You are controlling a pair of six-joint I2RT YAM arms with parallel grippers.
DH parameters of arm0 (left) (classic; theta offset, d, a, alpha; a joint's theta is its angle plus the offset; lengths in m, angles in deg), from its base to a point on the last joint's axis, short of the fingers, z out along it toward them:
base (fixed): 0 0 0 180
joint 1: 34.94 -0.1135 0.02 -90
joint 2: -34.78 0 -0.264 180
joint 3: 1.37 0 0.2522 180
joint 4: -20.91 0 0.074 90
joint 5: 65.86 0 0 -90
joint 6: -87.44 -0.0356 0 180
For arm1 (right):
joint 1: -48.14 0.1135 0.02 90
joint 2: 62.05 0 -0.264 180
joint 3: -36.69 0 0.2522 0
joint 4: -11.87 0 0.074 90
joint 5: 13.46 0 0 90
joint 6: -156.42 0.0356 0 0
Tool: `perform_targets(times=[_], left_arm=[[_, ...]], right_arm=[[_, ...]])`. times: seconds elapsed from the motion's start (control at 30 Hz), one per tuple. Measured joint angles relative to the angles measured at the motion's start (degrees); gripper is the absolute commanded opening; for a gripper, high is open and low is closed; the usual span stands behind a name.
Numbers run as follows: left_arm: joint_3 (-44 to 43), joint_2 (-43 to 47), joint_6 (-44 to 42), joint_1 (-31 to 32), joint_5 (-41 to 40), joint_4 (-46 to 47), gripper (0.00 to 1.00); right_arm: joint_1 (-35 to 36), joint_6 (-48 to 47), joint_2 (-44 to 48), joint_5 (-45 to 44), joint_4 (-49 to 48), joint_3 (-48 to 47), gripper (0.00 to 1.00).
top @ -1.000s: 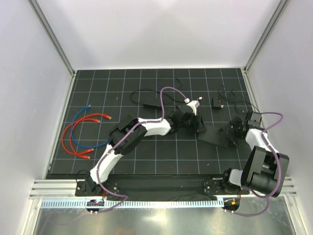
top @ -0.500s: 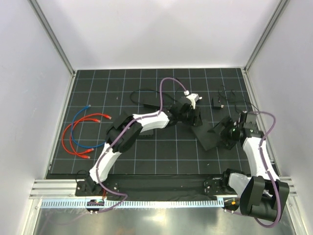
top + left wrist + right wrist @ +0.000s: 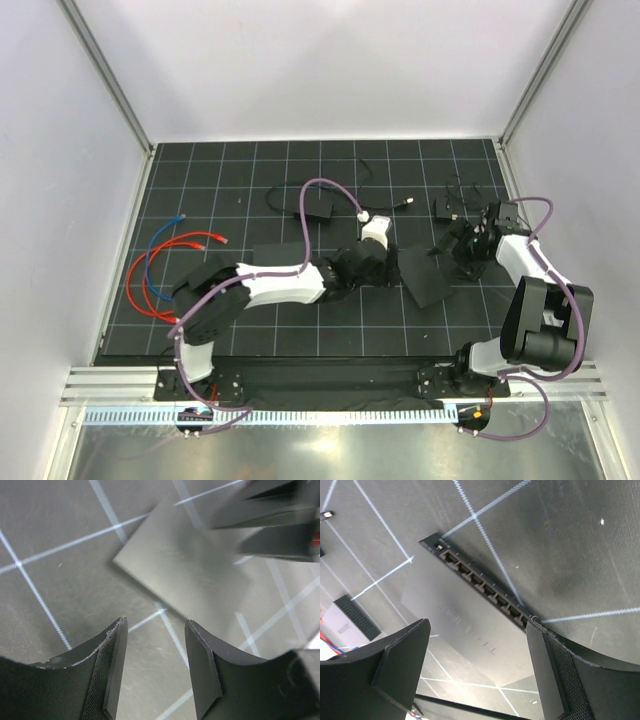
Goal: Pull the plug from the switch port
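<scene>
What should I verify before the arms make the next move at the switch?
1. Right gripper open: ok, fingers wide over the switch.
2. Left gripper empty: ok, jaws apart, nothing between them.
3. Plug sits in a socket: not ok. The sockets that show are empty, and the red and blue cables lie away from the switch.
4. Switch lies flat on the mat: ok.
5. Switch held steady: not ok, neither gripper grips it.

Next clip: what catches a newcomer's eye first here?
The switch, its visible sockets all empty, fills the right wrist view between the fingers of the open right gripper. On the left side of the black mat, looped red and blue cables are the only bright colour.
</scene>
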Motion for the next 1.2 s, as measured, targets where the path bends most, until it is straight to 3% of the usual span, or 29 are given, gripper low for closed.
perform_targets(times=[0.33, 0.83, 1.2], left_arm=[[-4.0, -12.2, 7.0, -2.1, 2.1, 0.8, 0.51], [-9.6, -16.9, 8.6, -4.7, 9.9, 2.9, 0.49], [-21.6, -25.9, 6.4, -9.3, 22.8, 3.1, 0.49]], right_arm=[[0.0, -1.8, 0.3, -2.6, -1.2, 0.0, 0.77], [0.0, -1.7, 1.9, -1.3, -2.1, 4.9, 0.68], [2.8, 1.9, 10.9, 2.4, -1.7, 11.0, 0.62]])
